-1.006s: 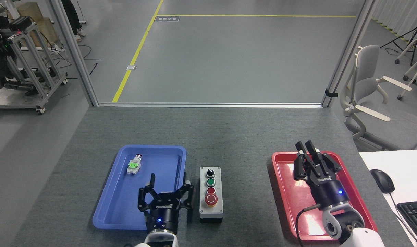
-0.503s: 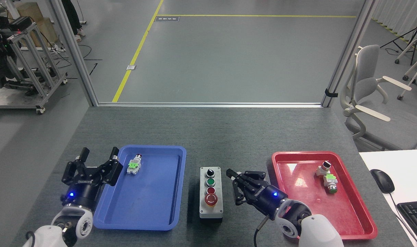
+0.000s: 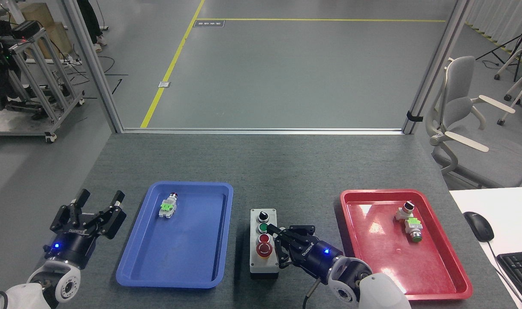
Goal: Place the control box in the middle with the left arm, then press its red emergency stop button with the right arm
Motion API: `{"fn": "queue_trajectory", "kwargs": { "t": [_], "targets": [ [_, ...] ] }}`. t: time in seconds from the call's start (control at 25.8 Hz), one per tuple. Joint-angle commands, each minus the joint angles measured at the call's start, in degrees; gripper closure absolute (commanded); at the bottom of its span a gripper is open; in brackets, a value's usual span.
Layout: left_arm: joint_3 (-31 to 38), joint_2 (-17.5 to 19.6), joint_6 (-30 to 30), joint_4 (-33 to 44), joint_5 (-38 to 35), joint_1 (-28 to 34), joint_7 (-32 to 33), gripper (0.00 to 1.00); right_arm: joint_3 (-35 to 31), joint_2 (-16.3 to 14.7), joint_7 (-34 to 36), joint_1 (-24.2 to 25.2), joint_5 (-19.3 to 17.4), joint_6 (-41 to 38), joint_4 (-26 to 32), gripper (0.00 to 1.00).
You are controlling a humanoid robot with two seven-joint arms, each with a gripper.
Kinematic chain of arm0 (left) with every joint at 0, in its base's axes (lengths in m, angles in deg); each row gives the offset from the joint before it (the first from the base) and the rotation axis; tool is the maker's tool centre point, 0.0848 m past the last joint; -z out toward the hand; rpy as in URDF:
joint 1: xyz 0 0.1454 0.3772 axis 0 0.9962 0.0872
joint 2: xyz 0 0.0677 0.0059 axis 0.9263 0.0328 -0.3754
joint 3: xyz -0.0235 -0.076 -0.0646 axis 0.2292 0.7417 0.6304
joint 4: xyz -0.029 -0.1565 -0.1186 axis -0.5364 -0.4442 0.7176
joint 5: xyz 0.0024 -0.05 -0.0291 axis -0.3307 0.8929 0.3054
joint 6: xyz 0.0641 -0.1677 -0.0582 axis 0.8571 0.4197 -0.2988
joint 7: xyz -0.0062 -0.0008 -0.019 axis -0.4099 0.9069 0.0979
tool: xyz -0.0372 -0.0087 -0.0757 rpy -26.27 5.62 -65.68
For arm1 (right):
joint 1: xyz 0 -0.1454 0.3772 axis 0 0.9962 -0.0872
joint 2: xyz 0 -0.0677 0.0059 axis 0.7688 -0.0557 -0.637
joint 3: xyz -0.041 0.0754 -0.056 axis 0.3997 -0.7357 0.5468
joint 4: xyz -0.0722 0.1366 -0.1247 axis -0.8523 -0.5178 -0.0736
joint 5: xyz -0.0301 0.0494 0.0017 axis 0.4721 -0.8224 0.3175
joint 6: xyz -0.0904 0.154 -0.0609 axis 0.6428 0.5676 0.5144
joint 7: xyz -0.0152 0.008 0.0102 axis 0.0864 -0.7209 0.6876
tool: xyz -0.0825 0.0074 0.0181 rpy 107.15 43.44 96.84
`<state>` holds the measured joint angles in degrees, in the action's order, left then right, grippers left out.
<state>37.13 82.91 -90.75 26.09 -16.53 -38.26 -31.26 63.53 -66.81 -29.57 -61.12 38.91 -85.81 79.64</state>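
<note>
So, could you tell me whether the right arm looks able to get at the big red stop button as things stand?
Probably yes. The right hand is at the control box's right edge, beside the stop button, and nothing lies between them. The left hand is well clear, left of the blue tray.

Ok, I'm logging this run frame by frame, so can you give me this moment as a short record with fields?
control box: on the grey table, between the two trays, upright
big red button: nearest end of the box, not yet touched
right gripper: beside the box's right edge, fingertips at the button row, shut
left gripper: open, empty, left of the blue tray
blue tray contents: one small pushbutton part
red tray contents: two small pushbutton parts
</note>
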Motion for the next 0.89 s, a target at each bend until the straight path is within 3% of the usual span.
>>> {"fn": "queue_trajectory", "kwargs": {
  "t": [0.0,0.35,0.62,0.74,0.85],
  "targets": [
    [0.15,0.22,-0.44,-3.75,0.04,-1.02,-0.22,0.00,0.11,0.20,-0.20,-0.08,0.01,-0.40,-1.33,1.00],
    [0.15,0.57,-0.53,-6.83,0.21,-1.28,-0.66,0.00,2.30,0.20,-0.20,-0.08,0.10,-0.31,-2.29,1.00],
    [0.15,-0.04,-0.09,-1.82,0.21,-0.23,-0.48,0.00,3.97,0.20,-0.20,-0.08,0.10,-0.22,-2.47,1.00],
    [0.24,-0.48,2.28,2.05,0.21,2.05,-0.57,0.01,3.97,0.20,-0.20,-0.08,0.10,-0.22,-2.82,1.00],
    [0.07,-1.45,9.22,7.94,-0.23,4.43,-0.13,0.01,3.97,0.46,-0.20,-0.08,0.10,-0.48,-4.49,1.00]
  ]
}}
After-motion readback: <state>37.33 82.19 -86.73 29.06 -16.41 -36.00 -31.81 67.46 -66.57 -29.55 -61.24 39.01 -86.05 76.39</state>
